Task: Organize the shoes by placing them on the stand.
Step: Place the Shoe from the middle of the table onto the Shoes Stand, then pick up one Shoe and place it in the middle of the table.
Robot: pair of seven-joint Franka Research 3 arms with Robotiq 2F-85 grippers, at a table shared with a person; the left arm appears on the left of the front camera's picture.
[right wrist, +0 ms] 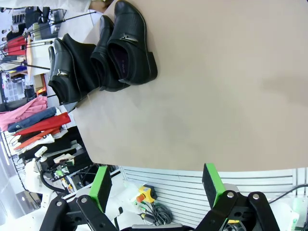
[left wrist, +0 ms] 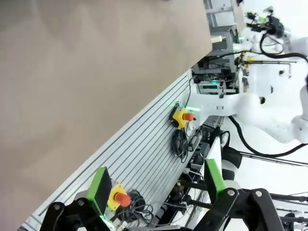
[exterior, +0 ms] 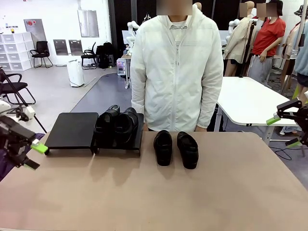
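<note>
Two black glossy shoes (exterior: pixel 107 126) (exterior: pixel 126 125) stand side by side on the right panel of the low black stand (exterior: pixel 72 130); its left panel is bare. Two more shoes (exterior: pixel 163 147) (exterior: pixel 187 149) sit on the table just right of the stand, toes away from me. My left gripper (exterior: pixel 36 156) hangs open at the table's left edge, far from the shoes. My right gripper (exterior: pixel 284 131) is open off the right edge. In the right wrist view the open gripper (right wrist: pixel 157 185) looks across the tabletop at the loose pair (right wrist: pixel 126 45), with the stand's shoes (right wrist: pixel 62 72) behind.
A person in a white jacket (exterior: pixel 175 72) stands at the far edge, behind the loose shoes. The brown tabletop (exterior: pixel 154 192) is bare in front. The left wrist view, with its open gripper (left wrist: pixel 158 187), looks at the table's near edge and a rail with emergency-stop buttons (left wrist: pixel 183 117).
</note>
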